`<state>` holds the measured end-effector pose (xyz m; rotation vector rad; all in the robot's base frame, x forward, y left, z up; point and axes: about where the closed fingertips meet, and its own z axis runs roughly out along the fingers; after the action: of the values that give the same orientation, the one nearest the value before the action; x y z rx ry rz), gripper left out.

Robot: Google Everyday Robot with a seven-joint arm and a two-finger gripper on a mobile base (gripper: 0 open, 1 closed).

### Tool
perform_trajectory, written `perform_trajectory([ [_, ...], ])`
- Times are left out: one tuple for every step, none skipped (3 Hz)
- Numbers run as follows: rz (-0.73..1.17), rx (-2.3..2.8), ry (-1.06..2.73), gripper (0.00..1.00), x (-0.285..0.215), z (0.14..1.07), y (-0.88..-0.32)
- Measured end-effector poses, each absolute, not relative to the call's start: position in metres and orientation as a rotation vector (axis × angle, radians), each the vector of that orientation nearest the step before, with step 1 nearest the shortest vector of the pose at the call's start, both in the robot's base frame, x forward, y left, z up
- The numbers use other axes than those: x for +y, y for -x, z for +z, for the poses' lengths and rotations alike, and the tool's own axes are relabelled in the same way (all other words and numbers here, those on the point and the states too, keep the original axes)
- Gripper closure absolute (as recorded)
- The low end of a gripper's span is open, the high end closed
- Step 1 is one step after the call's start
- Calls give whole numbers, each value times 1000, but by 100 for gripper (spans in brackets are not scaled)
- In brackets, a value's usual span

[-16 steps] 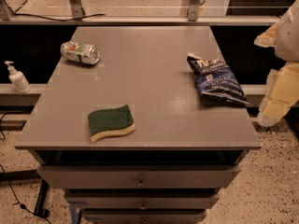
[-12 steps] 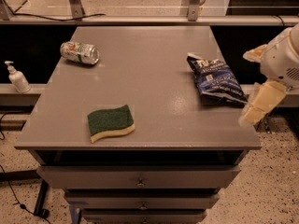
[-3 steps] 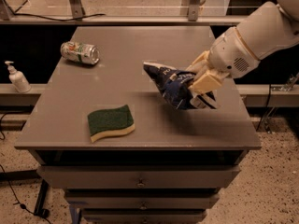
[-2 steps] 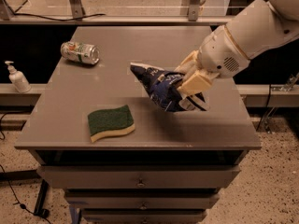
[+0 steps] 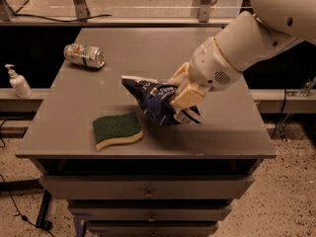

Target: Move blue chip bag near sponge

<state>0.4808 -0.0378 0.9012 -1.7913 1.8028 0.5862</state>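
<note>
The blue chip bag (image 5: 157, 101) is a crinkled dark-blue foil bag with white lettering, held over the middle of the grey table (image 5: 232, 132). My gripper (image 5: 180, 94) is shut on the bag's right half, with cream fingers (image 5: 186, 97) pressed on it. The bag's left tip points up and left. The sponge (image 5: 117, 129), dark green on top with a pale yellow layer, lies flat near the table's front left edge, just left of and below the bag. I cannot tell if the bag touches the table.
A silver-green drink can (image 5: 84, 56) lies on its side at the table's back left. A white pump bottle (image 5: 19, 82) stands on a ledge left of the table. Drawers sit under the tabletop. My white arm (image 5: 247, 38) reaches in from the upper right.
My gripper came in from the right, took hold of the blue chip bag and carried it left across the table towards the sponge. Sponge and can have not moved.
</note>
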Motion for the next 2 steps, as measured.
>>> perform_trajectory([
  [597, 1794, 1817, 100, -23, 890, -475],
  [596, 1798, 1851, 82, -16, 876, -468],
])
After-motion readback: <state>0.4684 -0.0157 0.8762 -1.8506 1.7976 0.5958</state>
